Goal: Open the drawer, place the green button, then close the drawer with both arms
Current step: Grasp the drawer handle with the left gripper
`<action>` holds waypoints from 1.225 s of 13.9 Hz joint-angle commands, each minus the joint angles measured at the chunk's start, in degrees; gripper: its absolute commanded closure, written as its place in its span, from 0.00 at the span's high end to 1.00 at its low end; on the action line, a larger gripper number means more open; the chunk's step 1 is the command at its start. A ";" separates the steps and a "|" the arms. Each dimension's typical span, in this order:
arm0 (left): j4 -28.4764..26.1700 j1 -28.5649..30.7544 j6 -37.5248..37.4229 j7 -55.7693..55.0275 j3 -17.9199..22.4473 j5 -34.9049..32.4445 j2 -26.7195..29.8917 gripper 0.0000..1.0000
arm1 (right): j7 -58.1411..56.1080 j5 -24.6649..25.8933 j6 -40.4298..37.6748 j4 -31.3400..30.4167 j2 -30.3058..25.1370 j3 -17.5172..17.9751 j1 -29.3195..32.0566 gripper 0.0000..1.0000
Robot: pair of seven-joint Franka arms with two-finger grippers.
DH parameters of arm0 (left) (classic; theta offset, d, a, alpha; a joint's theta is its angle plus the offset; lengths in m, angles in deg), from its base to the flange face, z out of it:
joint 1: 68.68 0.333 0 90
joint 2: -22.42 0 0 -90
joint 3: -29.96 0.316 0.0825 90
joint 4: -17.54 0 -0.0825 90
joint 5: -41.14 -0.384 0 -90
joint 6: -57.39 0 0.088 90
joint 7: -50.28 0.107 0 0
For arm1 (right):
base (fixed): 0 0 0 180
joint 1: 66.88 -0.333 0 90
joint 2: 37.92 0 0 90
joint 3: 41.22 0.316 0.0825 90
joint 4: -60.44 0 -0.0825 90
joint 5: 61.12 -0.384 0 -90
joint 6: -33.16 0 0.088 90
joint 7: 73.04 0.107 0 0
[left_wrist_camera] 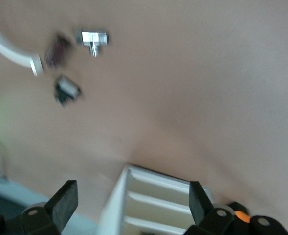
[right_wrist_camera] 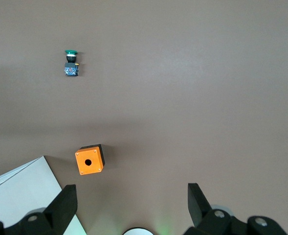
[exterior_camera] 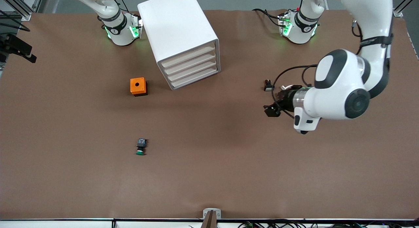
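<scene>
The white cabinet (exterior_camera: 178, 31) stands between the two arm bases, its four drawer fronts all shut. The drawer (exterior_camera: 193, 71) is third from the top. The button (exterior_camera: 141, 146), with a green cap and a black body, lies on the brown table nearer the front camera than the orange box (exterior_camera: 138, 86); the right wrist view also shows the button (right_wrist_camera: 71, 63). My left gripper (exterior_camera: 274, 102) hangs open and empty over the table toward the left arm's end, facing the cabinet (left_wrist_camera: 153, 200). My right gripper (right_wrist_camera: 129, 203) is open and empty above its base, partly visible at the left edge of the front view.
A small black part (exterior_camera: 268, 85) lies on the table beside the left gripper. The left wrist view shows a small silver metal part (left_wrist_camera: 94, 39) and a dark part (left_wrist_camera: 67, 90) there. The orange box (right_wrist_camera: 89, 160) sits beside the cabinet (right_wrist_camera: 21, 196).
</scene>
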 commanded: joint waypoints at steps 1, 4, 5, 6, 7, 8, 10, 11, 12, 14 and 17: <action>2.78 -2.10 -1.42 -18.78 0.23 6.64 -4.96 1.00 | 0.24 0.64 0.15 -0.74 -1.21 0.67 0.55 1.00; 4.09 -4.20 -7.56 -33.93 -0.30 14.29 -10.23 1.00 | 0.32 0.47 0.06 0.49 -1.03 0.50 0.72 1.00; 4.53 -5.25 -10.02 -38.32 -0.30 16.75 -11.82 1.00 | -0.37 0.73 -0.03 0.84 -0.86 0.41 0.72 1.00; 5.14 -5.87 -11.35 -42.72 -0.30 19.04 -13.23 1.00 | -0.38 0.82 -0.12 1.89 -0.33 0.41 0.72 1.00; 5.32 -6.66 -12.06 -47.20 -0.39 20.80 -14.20 1.00 | -0.38 0.91 -0.20 2.07 0.20 0.41 0.81 1.00; 5.32 -6.84 -12.93 -51.51 -0.56 22.64 -15.08 1.00 | -0.21 0.91 -0.21 1.29 1.51 0.41 0.81 1.00; 5.15 -7.54 -13.73 -58.20 -0.74 27.65 -15.87 1.00 | 0.14 0.82 0.41 1.72 9.64 0.41 0.81 1.00; 5.06 -8.16 -13.73 -60.41 -0.83 29.06 -16.31 0.97 | -0.64 0.21 0.50 2.68 13.26 0.41 1.07 1.00; 4.97 -9.12 -13.73 -62.26 -0.83 30.12 -16.84 0.91 | -1.43 0.29 2.67 3.12 14.77 0.41 1.86 1.00; 4.97 -10.18 -13.73 -63.85 -0.83 32.14 -18.07 0.84 | -4.94 0.73 7.42 2.87 17.24 0.41 1.69 1.00; 5.23 -10.10 -12.95 -63.77 -0.31 32.77 -20.96 0.84 | -3.12 -0.14 16.18 -1.85 19.97 0.58 0.38 1.00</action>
